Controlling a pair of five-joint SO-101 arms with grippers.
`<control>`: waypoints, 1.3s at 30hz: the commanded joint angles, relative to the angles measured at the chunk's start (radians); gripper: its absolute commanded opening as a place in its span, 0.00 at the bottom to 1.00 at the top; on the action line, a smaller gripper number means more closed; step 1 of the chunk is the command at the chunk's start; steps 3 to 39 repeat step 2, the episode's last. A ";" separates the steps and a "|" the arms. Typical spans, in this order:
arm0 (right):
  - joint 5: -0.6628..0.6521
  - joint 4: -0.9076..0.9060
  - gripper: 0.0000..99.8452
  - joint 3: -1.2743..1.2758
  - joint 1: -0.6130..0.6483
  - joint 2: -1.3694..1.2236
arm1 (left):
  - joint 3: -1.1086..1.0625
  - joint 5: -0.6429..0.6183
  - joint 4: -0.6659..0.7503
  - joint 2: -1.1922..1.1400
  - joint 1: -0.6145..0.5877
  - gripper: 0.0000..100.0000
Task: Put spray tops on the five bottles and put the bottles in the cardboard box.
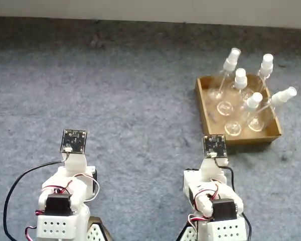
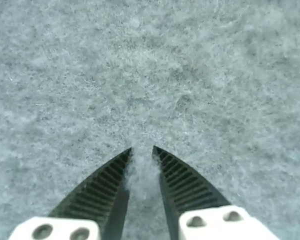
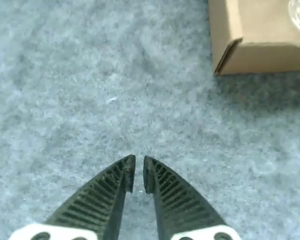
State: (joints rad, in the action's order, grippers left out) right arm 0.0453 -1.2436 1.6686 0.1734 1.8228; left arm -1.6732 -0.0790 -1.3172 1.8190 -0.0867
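Grey carpeted surface [image 1: 115,100], five spray-topped bottles [image 1: 239,88] in cardboard box [image 1: 253,137], left tool [image 2: 142,150] slightly parted, right tool [image 3: 139,159] clenched, empty.

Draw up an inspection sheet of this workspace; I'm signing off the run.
Surface: grey carpet.
Job's things: five bottles with spray tops, all in the box.
Clutter: nothing seen.
Grippers: left gripper jaws slightly apart, empty; right gripper jaws nearly closed, empty, near the box corner.
Cables: black cable loops beside left arm; red and white wires on both arms.
Surroundings: pale strip along far edge.
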 commanded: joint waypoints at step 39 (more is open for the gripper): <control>0.005 -0.008 0.01 0.119 0.010 0.010 | -0.019 0.006 -0.005 0.007 0.021 0.01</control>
